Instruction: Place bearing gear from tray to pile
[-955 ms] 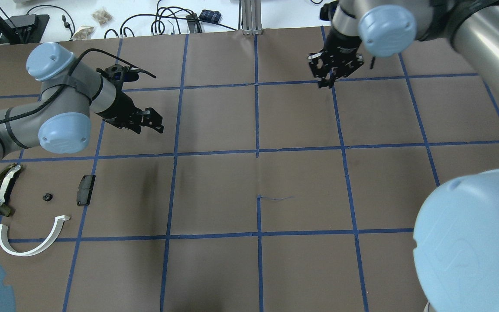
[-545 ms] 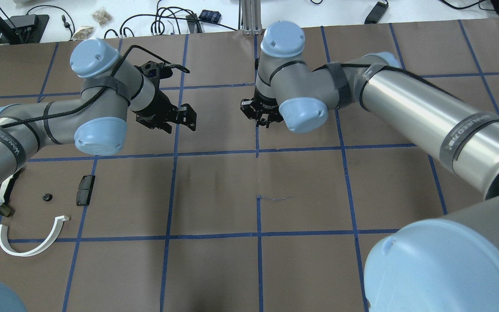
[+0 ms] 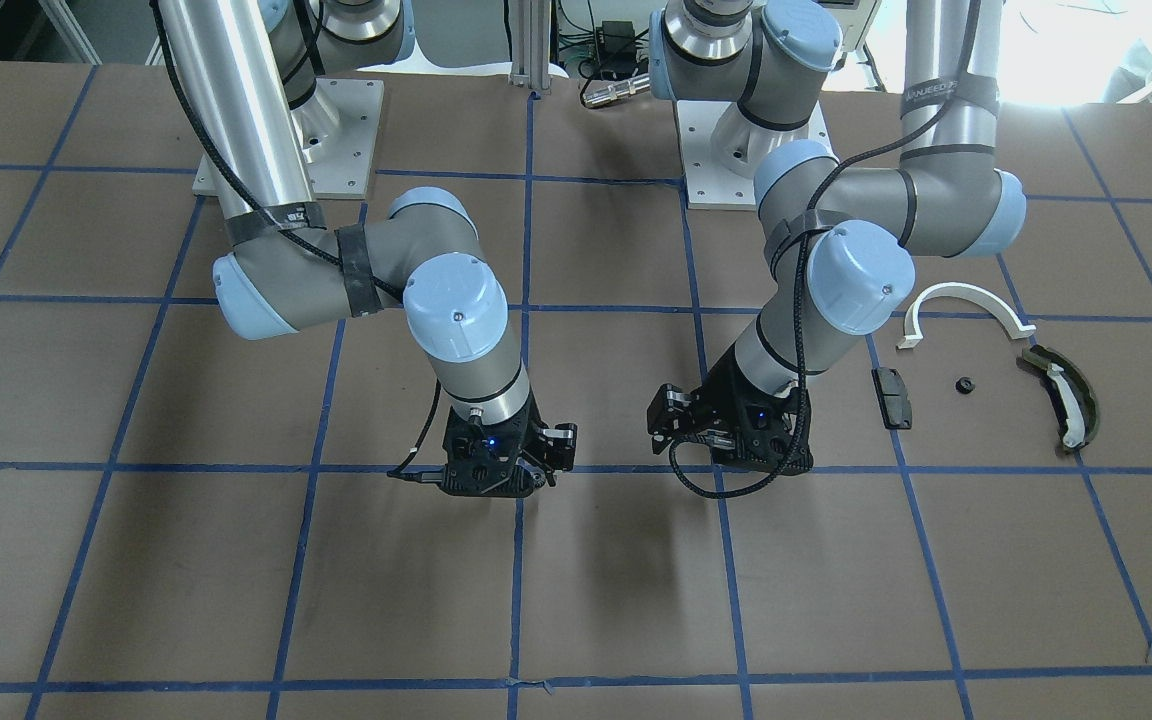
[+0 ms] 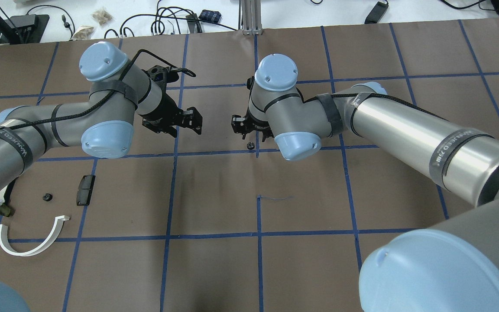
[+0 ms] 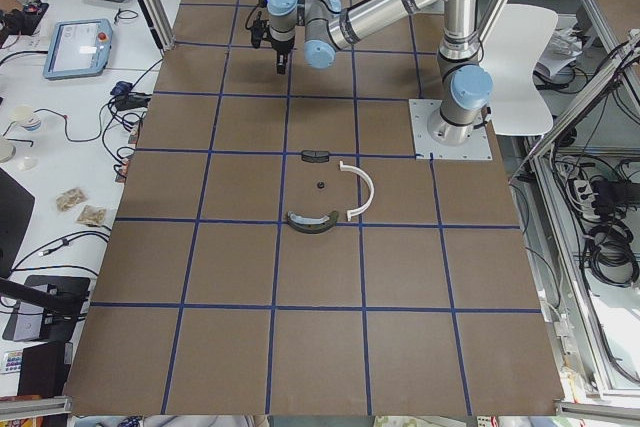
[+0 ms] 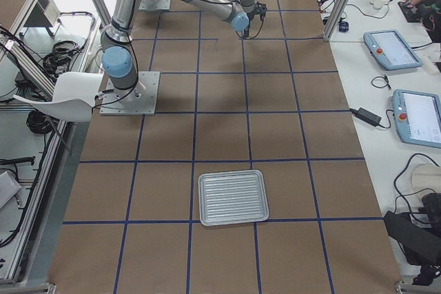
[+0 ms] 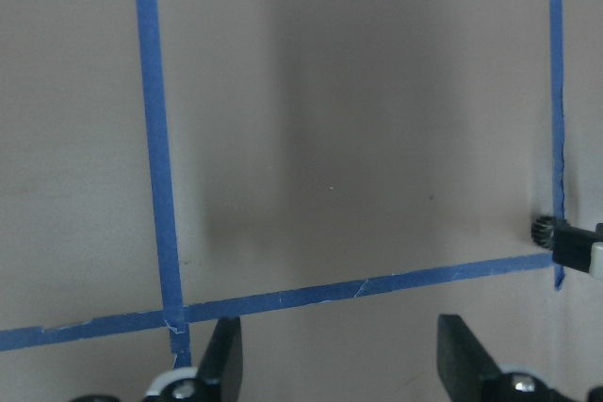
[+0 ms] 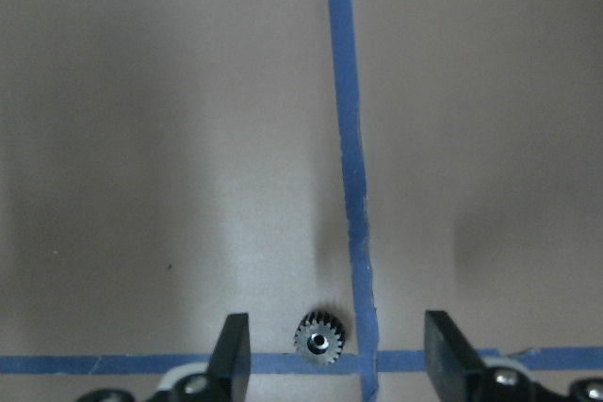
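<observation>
Two robot arms reach over a brown bench [image 4: 215,208] marked into squares with blue tape [image 4: 257,108], and their hands nearly meet at its middle.

The right hand [image 4: 249,131] points down at a tape crossing with its fingers [image 8: 233,357] spread wide, gripping nothing. The bearing gear [image 8: 320,336], a small toothed metal wheel, sits between those fingers, just beside the tape line. It appears to lie flat on the bench, though whether it rests there is hard to judge. From overhead it shows as a dark dot [image 4: 250,145] just under the right wrist.

The left hand [image 4: 185,122] hangs near it, tilted, with its fingers [image 7: 226,357] also wide apart and nothing in them. The gear and a tip of the right hand show at the edge of its camera's view.

The pile [image 4: 46,203] lies well apart from the gear, on the robot's left. It consists of a white half-ring [image 3: 966,290], a black block [image 4: 85,190], a small dark round part [image 4: 46,197] and an olive curved piece [image 3: 1066,395] with a white insert, none of them touching.

The ribbed metal tray [image 6: 232,197] lies far off toward the bench's right end.
</observation>
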Controlling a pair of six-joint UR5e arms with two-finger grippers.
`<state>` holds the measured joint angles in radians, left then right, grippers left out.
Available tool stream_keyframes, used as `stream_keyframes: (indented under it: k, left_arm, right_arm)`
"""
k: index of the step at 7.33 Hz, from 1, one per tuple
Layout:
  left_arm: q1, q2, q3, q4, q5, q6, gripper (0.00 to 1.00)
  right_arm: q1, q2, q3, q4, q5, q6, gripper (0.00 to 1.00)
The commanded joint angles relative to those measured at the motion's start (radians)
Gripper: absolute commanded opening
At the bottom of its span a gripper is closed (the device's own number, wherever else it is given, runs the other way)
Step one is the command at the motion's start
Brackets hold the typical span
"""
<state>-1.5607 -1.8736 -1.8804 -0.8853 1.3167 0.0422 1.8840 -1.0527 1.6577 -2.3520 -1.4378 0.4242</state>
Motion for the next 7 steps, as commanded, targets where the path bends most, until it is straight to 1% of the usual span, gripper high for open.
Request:
stream_keyframes:
  k: [1,2,3,4,5,6,7]
  left_arm:
    - [-0.022,-0.002,0.007,-0.001,0.001,-0.053,0.76]
    - [-0.094,-0.009,0.026,0.000,0.013,-0.123,0.75]
    - [-0.199,-0.050,0.070,0.009,0.139,-0.201,0.72]
    - [-0.270,-0.094,0.114,0.009,0.233,-0.269,0.73]
    - [-0.297,-0.139,0.142,0.015,0.233,-0.360,0.73]
    - [-0.341,-0.181,0.161,0.041,0.237,-0.401,0.73]
    - [-0.364,-0.223,0.179,0.069,0.243,-0.430,0.73]
  right_arm:
    - [-0.084,-0.106,-0.152,0.276,-0.032,-0.133,1.00]
    - [-0.154,-0.174,-0.235,0.483,-0.032,-0.194,1.00]
    - [-0.210,-0.244,-0.259,0.599,-0.033,-0.308,1.00]
    - [-0.244,-0.321,-0.257,0.699,-0.068,-0.344,1.00]
    - [-0.258,-0.370,-0.257,0.790,-0.131,-0.363,1.00]
    - [-0.267,-0.388,-0.257,0.819,-0.157,-0.411,1.00]
    - [-0.267,-0.394,-0.257,0.827,-0.151,-0.423,1.00]
